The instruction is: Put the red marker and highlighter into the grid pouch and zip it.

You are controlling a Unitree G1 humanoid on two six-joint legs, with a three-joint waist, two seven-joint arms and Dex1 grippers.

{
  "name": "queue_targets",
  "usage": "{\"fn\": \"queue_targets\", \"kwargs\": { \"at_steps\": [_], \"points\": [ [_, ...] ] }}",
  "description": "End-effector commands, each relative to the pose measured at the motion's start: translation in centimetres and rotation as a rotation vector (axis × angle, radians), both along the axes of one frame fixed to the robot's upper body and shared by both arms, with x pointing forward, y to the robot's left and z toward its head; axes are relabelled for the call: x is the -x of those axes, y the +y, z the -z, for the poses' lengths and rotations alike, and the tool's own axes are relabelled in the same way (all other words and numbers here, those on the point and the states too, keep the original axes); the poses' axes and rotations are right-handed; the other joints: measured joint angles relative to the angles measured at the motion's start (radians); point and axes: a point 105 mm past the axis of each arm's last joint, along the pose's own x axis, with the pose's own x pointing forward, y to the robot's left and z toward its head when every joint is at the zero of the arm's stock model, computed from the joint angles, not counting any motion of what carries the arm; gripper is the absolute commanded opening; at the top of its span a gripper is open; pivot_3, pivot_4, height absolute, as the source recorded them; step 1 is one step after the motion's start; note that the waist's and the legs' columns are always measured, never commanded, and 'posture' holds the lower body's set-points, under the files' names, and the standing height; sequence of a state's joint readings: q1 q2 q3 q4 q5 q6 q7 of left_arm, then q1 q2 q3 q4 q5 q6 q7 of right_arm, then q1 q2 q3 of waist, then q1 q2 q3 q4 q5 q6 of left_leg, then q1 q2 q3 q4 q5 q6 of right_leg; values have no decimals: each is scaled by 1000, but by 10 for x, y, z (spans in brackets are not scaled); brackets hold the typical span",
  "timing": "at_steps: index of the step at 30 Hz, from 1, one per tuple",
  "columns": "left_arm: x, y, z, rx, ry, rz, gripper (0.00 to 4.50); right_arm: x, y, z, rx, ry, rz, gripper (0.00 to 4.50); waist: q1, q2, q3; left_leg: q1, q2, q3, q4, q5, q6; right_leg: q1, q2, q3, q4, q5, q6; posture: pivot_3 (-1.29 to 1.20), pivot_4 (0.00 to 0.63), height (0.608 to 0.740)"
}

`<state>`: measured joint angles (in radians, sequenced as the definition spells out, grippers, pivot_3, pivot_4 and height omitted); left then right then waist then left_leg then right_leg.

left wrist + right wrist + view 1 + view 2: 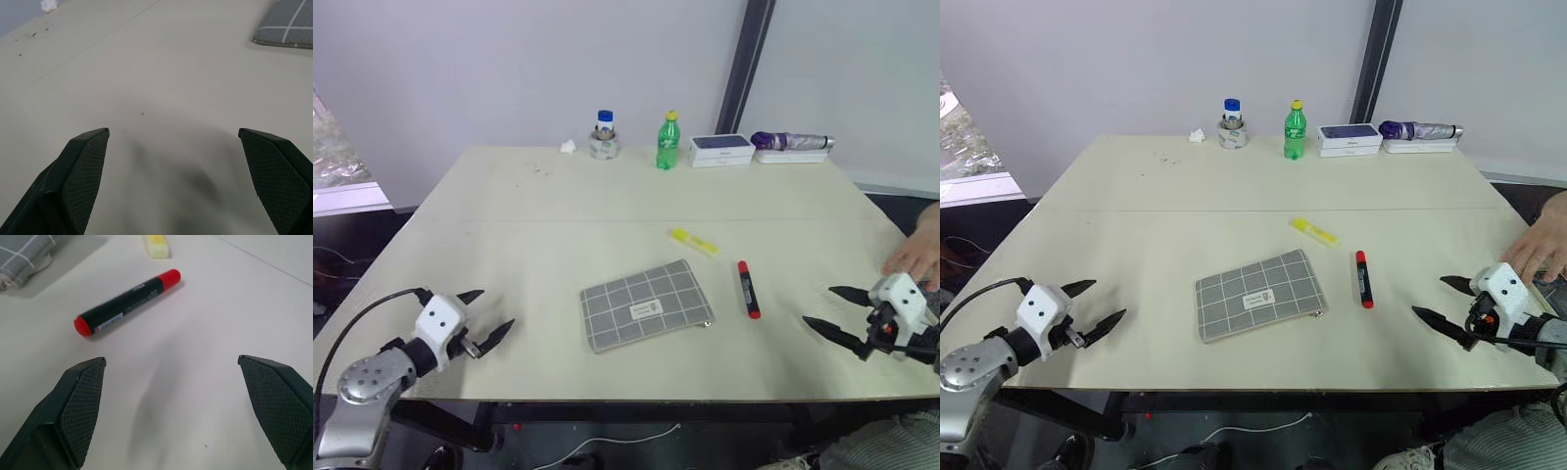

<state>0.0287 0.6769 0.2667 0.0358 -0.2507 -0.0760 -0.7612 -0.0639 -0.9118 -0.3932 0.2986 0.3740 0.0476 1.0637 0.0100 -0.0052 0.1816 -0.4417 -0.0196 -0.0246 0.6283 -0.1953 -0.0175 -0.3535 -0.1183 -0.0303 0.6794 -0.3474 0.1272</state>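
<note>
Red marker [748, 289] lies on the table [509, 235] just right of the grid pouch [644, 305], long axis pointing away from the robot, nearer the right gripper [830, 313], wide open and empty like the left gripper [489, 318]; highlighter [693, 242] lies just beyond.

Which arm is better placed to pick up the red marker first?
The right. The red marker lies between the pouch and the open right gripper, on the robot's right. The open left gripper sits beyond the pouch's far side.
</note>
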Motion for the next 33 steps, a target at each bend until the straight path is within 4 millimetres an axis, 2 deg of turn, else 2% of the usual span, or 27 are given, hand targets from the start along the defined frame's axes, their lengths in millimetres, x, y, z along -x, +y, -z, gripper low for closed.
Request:
{"fn": "queue_targets", "kwargs": {
  "at_steps": [1,10,17,20,24,27,29,33],
  "points": [
    [3,1,-13,-5,-59,2,4463,-2,-8,-13,26,-46,11,4496,1,0,0,0,0,0,0,0,0,0,0,0,0,0,0,0,150,740],
    [4,2,-14,-44,-74,19,4463,-10,1,-9,46,-56,-14,4496,0,0,0,0,0,0,0,0,0,0,0,0,0,0,0,0,150,740],
    [0,-10,-15,-116,-119,65,4463,-22,16,-15,9,-78,-43,4496,1,0,0,0,0,0,0,0,0,0,0,0,0,0,0,0,150,740],
    [-1,-26,-19,-263,-207,172,4500,-29,35,-18,-45,-95,-76,3701,2,0,0,0,0,0,0,0,0,0,0,0,0,0,0,0,150,740],
    [-1,-49,-18,-387,-281,314,4500,-41,74,-22,-67,-151,-134,1739,0,0,0,0,0,0,-1,0,0,-1,0,0,0,0,0,0,150,740],
    [-1,-66,-10,-465,-306,416,4500,-57,96,-20,24,-200,-140,127,-1,1,0,0,-1,0,-1,0,0,-1,0,0,0,0,0,0,150,740],
    [-1,-78,-8,-497,-342,477,4500,-65,108,-18,97,-217,-148,52,-1,1,0,0,-1,1,-1,0,0,-2,0,0,0,0,0,0,150,740],
    [2,-96,-5,-597,-434,593,4500,-73,136,-14,120,-208,-180,52,2,1,0,-1,-1,1,-1,0,0,-2,0,0,0,0,0,0,150,740]
  ]
}}
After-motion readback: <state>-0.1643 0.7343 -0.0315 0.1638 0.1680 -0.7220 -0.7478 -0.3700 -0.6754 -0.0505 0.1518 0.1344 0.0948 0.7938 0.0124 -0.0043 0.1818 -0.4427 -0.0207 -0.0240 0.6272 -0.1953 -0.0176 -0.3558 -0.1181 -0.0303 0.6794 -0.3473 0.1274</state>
